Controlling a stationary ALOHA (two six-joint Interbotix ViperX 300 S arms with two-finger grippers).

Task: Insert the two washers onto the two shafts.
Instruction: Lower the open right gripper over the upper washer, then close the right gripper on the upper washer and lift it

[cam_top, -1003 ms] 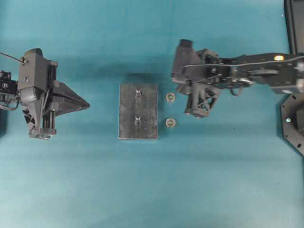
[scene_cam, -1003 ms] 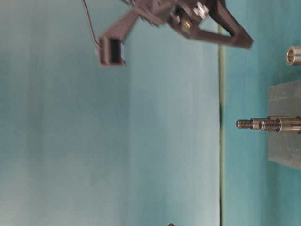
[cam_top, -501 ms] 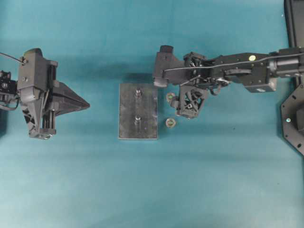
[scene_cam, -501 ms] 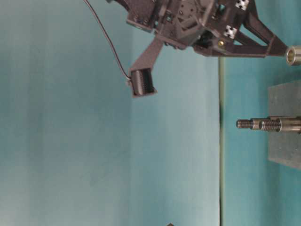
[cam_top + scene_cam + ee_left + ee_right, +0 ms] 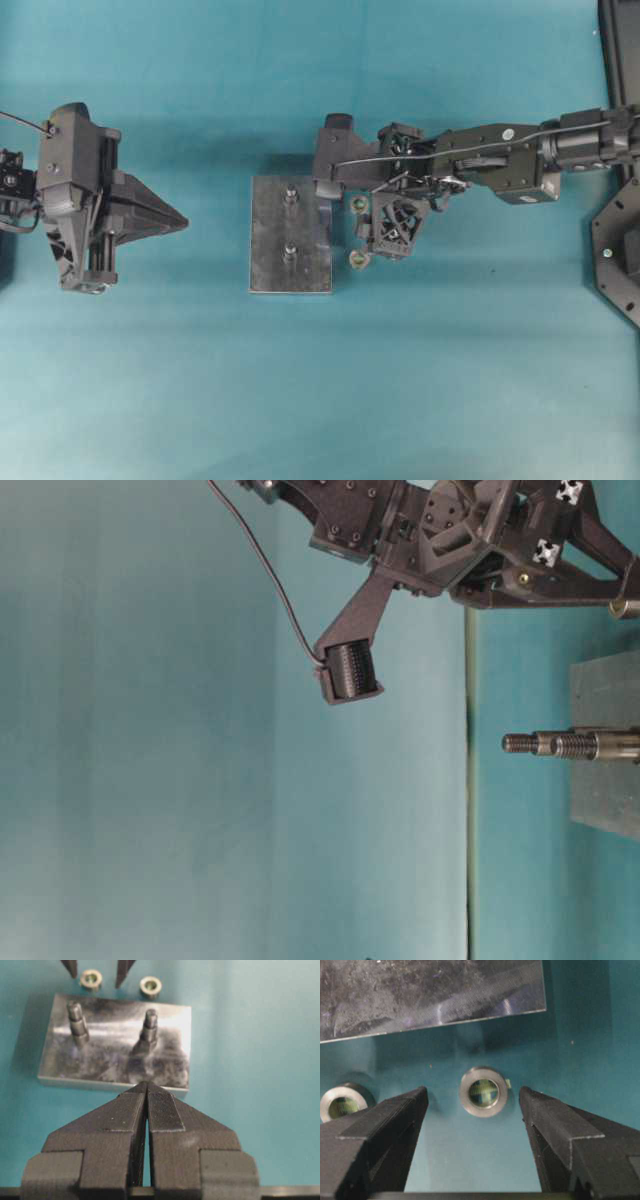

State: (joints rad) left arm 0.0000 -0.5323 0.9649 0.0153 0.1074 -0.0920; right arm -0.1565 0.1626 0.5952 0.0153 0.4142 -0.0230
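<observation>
A teal, smooth bench [image 5: 320,400] fills the overhead view, matte and uniform in colour. Near its middle lies a flat rectangular plate [image 5: 290,234] of dull grey metal, scuffed and faintly reflective. Two short steel shafts stand upright from it: the far shaft [image 5: 290,196] and the near shaft [image 5: 288,251], each stepped, with a threaded tip.

Just beside the plate's right edge lie two small ring-shaped washers of bright metal, flat on the bench. One washer [image 5: 483,1091] sits between the fingers of the right tool [image 5: 474,1105] — thick-walled, round, with the teal surface showing through its hole. The second washer [image 5: 342,1104] lies just outside one finger, partly hidden behind it.

The right tool is black plastic with ribbed, wedge-shaped fingers. Its fingers are spread wide on either side of the first washer, apart from it, with bench visible in both gaps; it grips nothing. From overhead, the right tool [image 5: 352,212] reaches in from the right, a thin black cable running along its arm.

The left tool [image 5: 146,1094] — the same black, finely ribbed make — has its fingers pressed together, holding nothing. It points toward the plate from the left, well apart from it.
</observation>
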